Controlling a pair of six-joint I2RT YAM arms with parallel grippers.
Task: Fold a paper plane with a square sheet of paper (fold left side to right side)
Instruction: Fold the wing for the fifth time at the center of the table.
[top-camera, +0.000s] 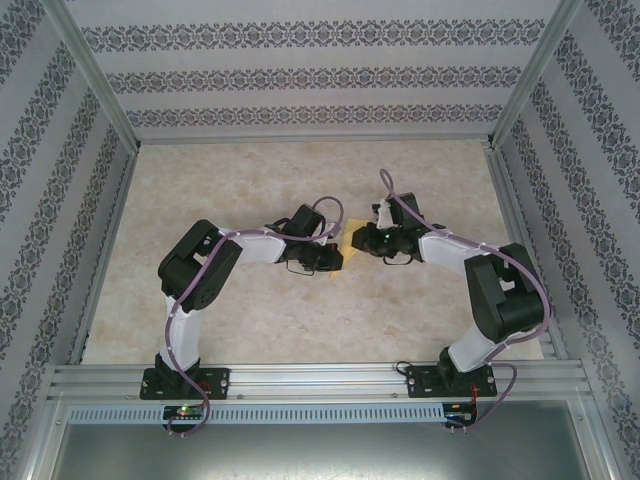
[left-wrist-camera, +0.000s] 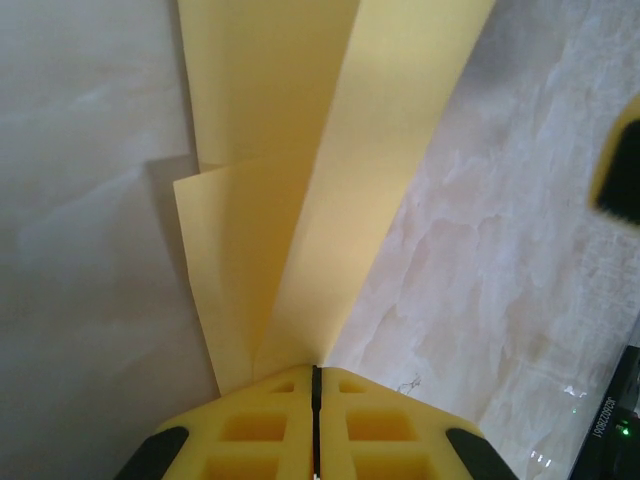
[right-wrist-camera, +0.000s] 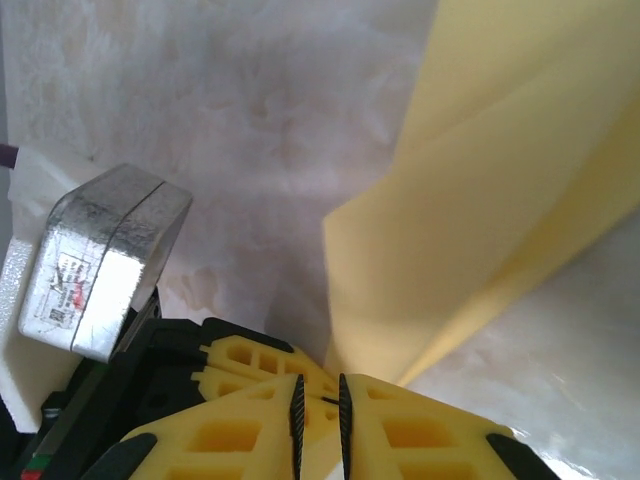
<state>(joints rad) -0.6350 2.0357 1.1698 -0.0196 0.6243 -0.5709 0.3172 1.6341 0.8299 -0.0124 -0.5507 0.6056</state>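
Top external: left gripper (top-camera: 335, 258) and right gripper (top-camera: 360, 243) meet over mid-bench (top-camera: 240, 180), with the folded yellow paper (top-camera: 349, 243) between them.

Left wrist: left gripper (left-wrist-camera: 315, 372) jaws are pressed together on the paper's narrow tip. The layers fan away over the marbled bench.

Right wrist: right gripper (right-wrist-camera: 320, 385) jaws are narrow, with a slit left between them. The paper's tip meets the slit; clamped or not, cannot tell.

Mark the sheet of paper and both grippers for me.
sheet of paper (left-wrist-camera: 355, 200), left wrist view, on its long right flap.
left gripper (left-wrist-camera: 315, 372), left wrist view, between its fingertips.
right gripper (right-wrist-camera: 320, 385), right wrist view, between its fingertips.
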